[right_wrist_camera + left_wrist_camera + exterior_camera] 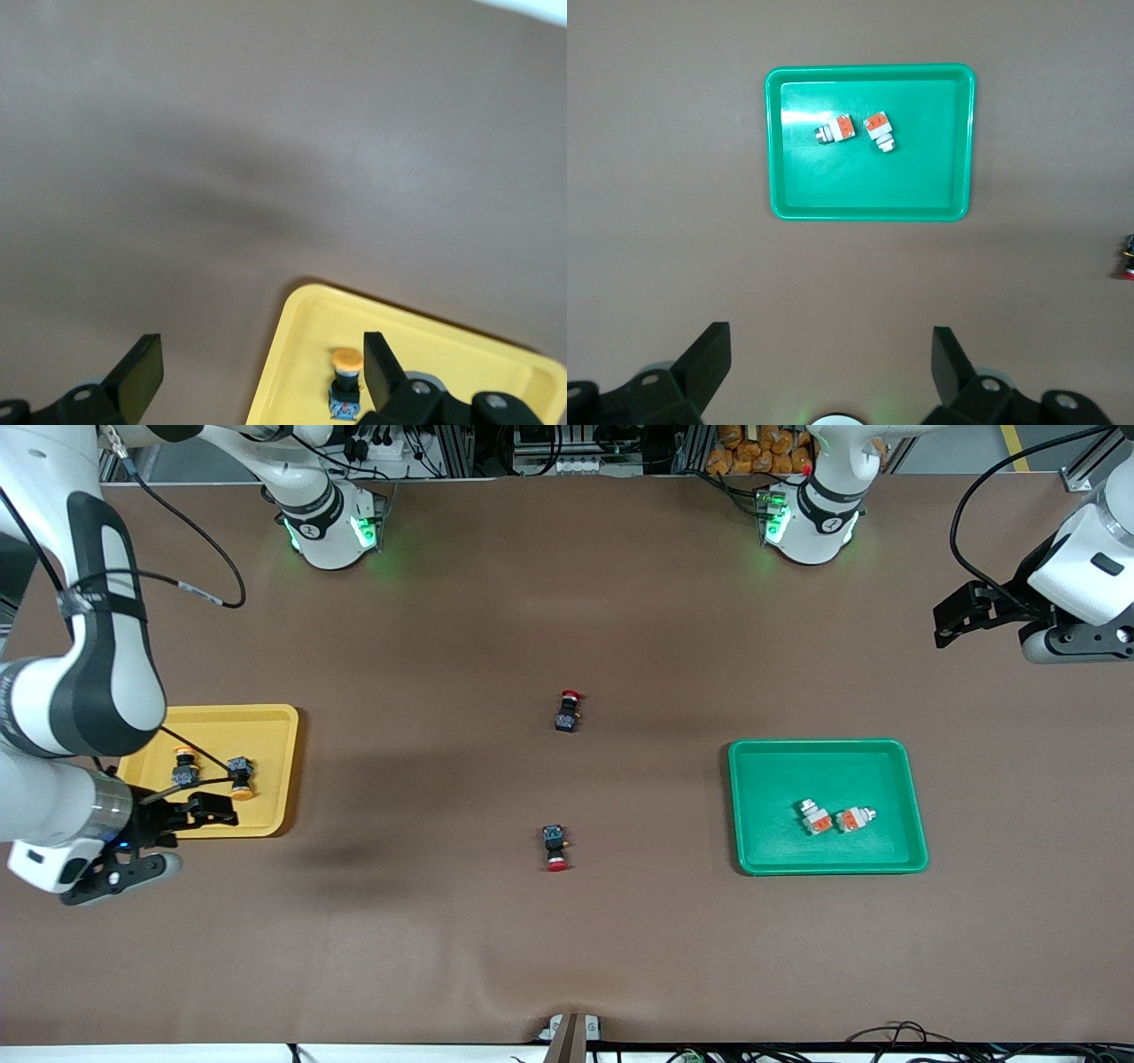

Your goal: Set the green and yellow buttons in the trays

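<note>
From the front view, both yellow-capped buttons [213,772] are seen in the yellow tray [266,731] and both white-and-orange buttons [833,817] in the green tray [771,757]; placement is judged complete. The right gripper [208,810], over the yellow tray, is spread wide and empty. In the left wrist view, the left gripper [831,365], parked over the desk's end, is likewise wide and empty. In the right wrist view, one button [346,381] is shown released. Only retraction is called for next.

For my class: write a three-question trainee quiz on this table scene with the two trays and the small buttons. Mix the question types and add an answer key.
1. True or false: the green tray holds both white-and-orange buttons.
2. Multiple choice: where do the two red-capped switches lie?
A. in the yellow tray
B. on the bare table between the trays
C. in the green tray
3. Fill in: the right gripper, open, hangs over the ____ tray, where the two yellow-capped buttons lie, while the left gripper waits open over the table at the left arm's end.

Key: 1 true; 2 B; 3 yellow.
</note>
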